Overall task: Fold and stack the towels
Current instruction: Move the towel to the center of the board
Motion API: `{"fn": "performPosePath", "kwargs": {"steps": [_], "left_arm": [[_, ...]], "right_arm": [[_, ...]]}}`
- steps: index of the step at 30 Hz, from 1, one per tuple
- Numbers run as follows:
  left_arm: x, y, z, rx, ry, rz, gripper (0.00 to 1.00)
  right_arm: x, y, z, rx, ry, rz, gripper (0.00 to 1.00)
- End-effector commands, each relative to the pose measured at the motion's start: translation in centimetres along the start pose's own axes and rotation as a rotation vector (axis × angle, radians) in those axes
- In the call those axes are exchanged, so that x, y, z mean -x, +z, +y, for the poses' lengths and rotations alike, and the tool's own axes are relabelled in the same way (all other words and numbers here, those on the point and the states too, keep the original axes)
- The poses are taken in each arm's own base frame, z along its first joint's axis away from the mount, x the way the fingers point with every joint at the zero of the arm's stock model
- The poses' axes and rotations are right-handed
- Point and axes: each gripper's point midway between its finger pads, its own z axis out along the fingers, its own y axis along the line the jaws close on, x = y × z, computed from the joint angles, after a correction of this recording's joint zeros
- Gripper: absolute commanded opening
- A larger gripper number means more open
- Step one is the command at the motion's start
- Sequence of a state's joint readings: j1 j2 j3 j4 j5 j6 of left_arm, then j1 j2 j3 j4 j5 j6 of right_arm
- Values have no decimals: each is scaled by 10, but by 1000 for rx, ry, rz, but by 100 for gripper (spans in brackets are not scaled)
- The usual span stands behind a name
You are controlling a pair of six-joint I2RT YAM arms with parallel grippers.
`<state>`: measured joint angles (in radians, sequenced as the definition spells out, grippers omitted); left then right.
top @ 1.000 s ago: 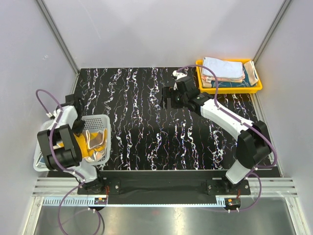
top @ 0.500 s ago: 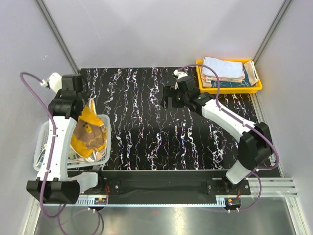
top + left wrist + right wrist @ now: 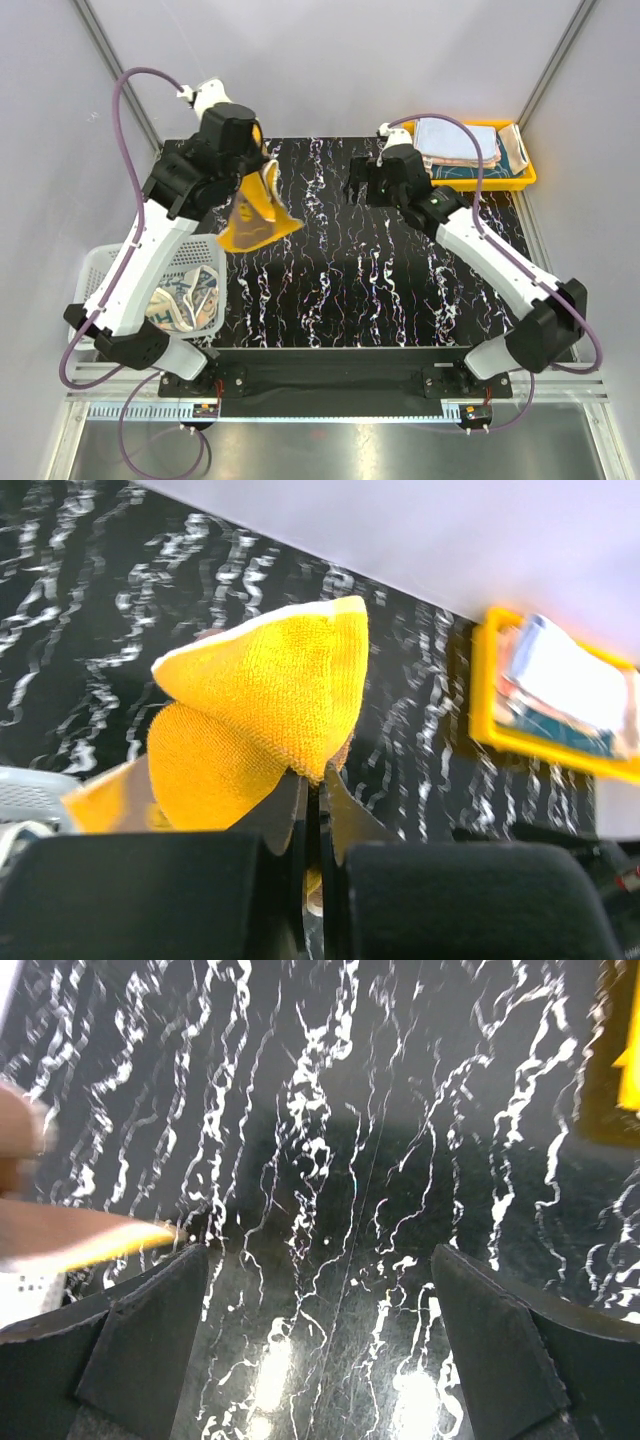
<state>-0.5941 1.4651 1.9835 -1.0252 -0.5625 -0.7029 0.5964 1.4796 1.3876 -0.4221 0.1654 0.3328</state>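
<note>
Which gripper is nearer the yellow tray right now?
Right. The right gripper hangs open just left of the yellow tray; the left gripper holds the orange-yellow towel far across the table.

Left gripper (image 3: pixel 260 172) lifted from the basket (image 3: pixel 95 272) to over the table's (image 3: pixel 350 285) back left, yellow towel (image 3: pixel 258 218) now dangling from it, right gripper (image 3: pixel 362 192) nudged toward the tray (image 3: pixel 527 181).

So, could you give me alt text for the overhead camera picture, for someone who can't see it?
The left end effector pinches an orange-yellow towel, which hangs in the air over the black marbled table. The right end effector hovers open near a yellow tray of folded towels; a white basket at left holds more cloths.
</note>
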Motion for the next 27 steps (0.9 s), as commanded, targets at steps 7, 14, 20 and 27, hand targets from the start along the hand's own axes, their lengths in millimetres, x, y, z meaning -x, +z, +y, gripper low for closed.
{"fn": "performPosePath", "kwargs": {"steps": [7, 14, 20, 27], "left_arm": [[-16, -20, -34, -99, 10, 1, 0], [-86, 92, -100, -153, 128, 227, 6], [-104, 160, -130, -243, 82, 313, 53], [-119, 153, -51, -112, 109, 261, 71]], "right_arm": [[45, -51, -2, -10, 31, -166, 100], [24, -35, -31, -150, 53, -136, 100], [-12, -15, -38, -149, 87, -26, 100], [-75, 16, -31, -94, 93, 121, 100]]}}
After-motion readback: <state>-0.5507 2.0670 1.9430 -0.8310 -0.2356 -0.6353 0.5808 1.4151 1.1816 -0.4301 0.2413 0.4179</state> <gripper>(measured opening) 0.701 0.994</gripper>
